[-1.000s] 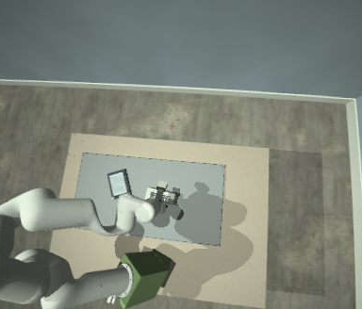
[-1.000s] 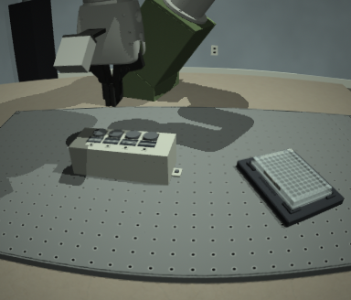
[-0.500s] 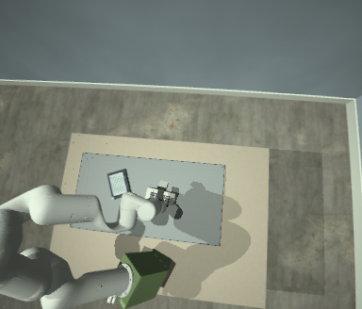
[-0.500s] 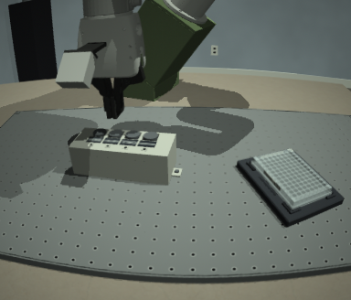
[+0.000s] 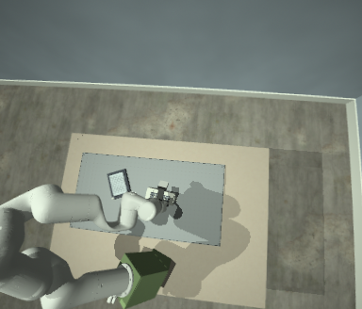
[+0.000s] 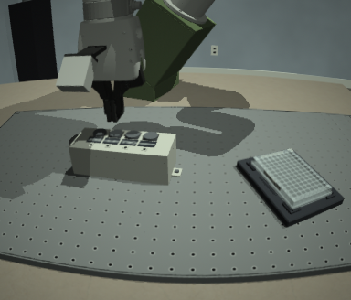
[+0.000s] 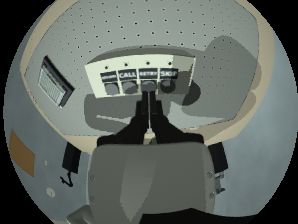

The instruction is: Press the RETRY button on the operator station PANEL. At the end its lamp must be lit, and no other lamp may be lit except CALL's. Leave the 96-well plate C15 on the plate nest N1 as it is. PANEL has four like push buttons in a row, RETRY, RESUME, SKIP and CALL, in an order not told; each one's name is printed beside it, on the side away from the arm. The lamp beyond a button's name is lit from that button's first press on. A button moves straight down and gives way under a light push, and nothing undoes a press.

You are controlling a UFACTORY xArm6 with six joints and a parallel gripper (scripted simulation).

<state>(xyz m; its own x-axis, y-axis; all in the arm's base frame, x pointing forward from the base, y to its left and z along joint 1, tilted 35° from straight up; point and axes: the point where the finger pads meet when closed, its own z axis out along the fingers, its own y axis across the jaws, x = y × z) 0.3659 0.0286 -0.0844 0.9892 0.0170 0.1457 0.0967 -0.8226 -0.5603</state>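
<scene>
So you have a big grey metal tabletop with rows of small holes (image 6: 196,229). The cream box-shaped PANEL with four round dark buttons (image 6: 127,162) sits toward its left edge. You don't grab anything here. Each button is stiff but should sink under a soft push straight down, so I think you touch the flat top. The clear 96-well plate (image 6: 292,176) rests on its black nest (image 6: 296,215) near the right edge. The white arm points down, and the black gripper (image 6: 112,116), pressed together and holding nothing, hangs just above the left buttons. I can't read the names.
</scene>
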